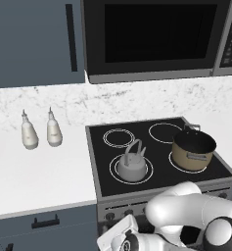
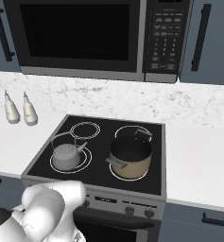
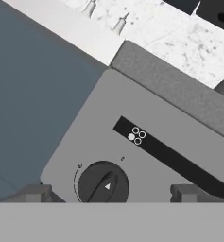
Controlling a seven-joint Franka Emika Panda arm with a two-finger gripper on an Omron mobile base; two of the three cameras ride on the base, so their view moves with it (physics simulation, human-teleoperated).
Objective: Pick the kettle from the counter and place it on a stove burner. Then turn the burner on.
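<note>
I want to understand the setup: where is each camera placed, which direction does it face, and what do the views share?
Left base view: behind the arm's left, looking forward and down at the black glass cooktop; white arm lower right.
Right base view: behind its right, same cooktop; white arm lower left.
Hand view: low, facing the dark round stove knob between the open gripper tips.
Both base views share the squat silver-grey kettle and tan pot.

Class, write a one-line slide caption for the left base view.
Small silver-grey metal kettle sits on the front-left double-ring burner of the black glass cooktop, beside a tan pot.
</note>
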